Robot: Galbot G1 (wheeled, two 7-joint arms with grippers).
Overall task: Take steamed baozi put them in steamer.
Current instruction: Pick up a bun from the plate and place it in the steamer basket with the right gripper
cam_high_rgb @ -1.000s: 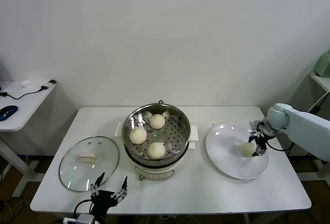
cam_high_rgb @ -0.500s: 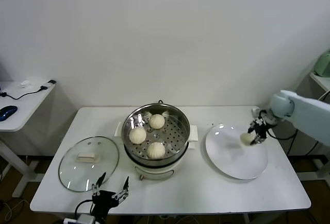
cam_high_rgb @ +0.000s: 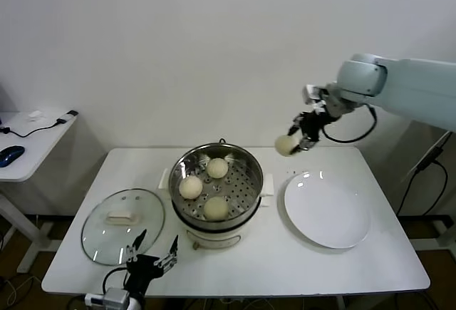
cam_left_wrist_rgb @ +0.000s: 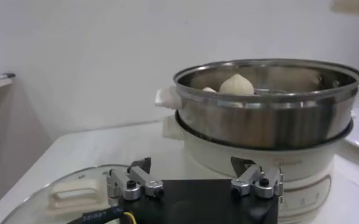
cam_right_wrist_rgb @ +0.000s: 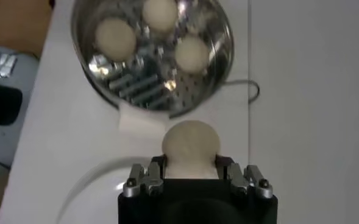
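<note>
R gripper (cam_high_rgb: 297, 139) is hanging in the air above the table (cam_high_rgb: 299, 260), up near the back wall, between the steamer (cam_high_rgb: 216, 190) and the white plate (cam_high_rgb: 327, 209) in head view. Its fingers are clamped on the 4th baozi (cam_high_rgb: 286, 145), one on each side; in R wrist view the bun (cam_right_wrist_rgb: 191, 144) is sticking out beyond the fingertips w/ the steamer (cam_right_wrist_rgb: 152, 55) lying past it. The bun is round, so no clear long axis; it's sitting at the lower-left tip of the gripper, towards the steamer side. R arm is reaching in from the right edge of head view, well above the plate.

Steamer is standing upright on its white base, mid-table, open at the top. 3 baozi are resting on the perforated tray inside: one at the back (cam_high_rgb: 217, 168), one on the robot's left (cam_high_rgb: 190, 187), one at the front (cam_high_rgb: 216, 208). They're near each other but apart. Their pleated tops look to be pointing up, though detail is too small to be sure.

Glass lid (cam_high_rgb: 122, 225) is lying flat on the table left of the steamer, handle up.

L gripper (cam_high_rgb: 151, 264) is parked low at the front table edge, just in front of the lid, fingers spread apart, holding nothing; L wrist view is showing the steamer wall (cam_left_wrist_rgb: 267, 112) ahead of it.
</note>
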